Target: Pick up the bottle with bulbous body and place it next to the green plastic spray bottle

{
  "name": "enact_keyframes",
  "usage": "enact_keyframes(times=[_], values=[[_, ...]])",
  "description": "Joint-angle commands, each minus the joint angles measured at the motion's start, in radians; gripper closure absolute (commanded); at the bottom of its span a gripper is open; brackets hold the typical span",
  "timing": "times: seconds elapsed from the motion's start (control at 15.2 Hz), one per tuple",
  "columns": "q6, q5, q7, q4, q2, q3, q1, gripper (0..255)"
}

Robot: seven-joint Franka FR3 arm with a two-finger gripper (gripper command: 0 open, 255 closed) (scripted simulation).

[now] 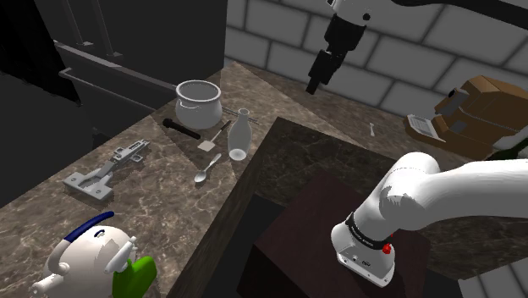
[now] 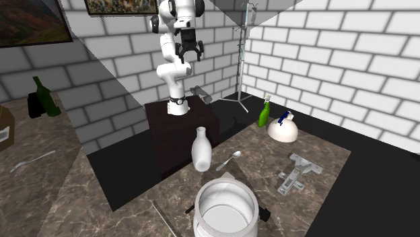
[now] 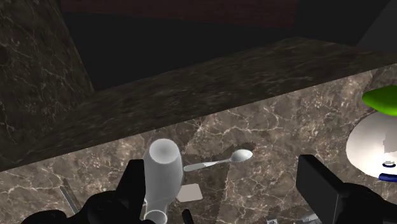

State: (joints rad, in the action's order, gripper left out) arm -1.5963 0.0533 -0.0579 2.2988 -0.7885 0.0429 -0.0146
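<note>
Claw: your claw (image 2: 191,52) is hanging high near the top middle of the frame, fingers spread wide, gripping nothing.
Danger: if you are coming down off to one side, a finger could be knocking the white bottle (image 1: 239,135) over onto the spoon (image 1: 206,168).
Bottle: it is standing on the counter (image 1: 161,188), far below your claw, sitting closer to one finger than to the middle of the gap.
</note>
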Motion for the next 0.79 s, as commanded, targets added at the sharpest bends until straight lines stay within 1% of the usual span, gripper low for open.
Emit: enact_keyframes(times=[0.0, 0.4, 0.73], values=[[0.000, 0.000, 0.000, 0.000, 0.000, 0.000, 0.000, 0], [-0.192, -0.010, -0.004, 0.042, 0.153, -0.003, -0.015, 0], [-0.341, -0.018, -0.004, 0.039, 0.307, -0.006, -0.028, 0]])
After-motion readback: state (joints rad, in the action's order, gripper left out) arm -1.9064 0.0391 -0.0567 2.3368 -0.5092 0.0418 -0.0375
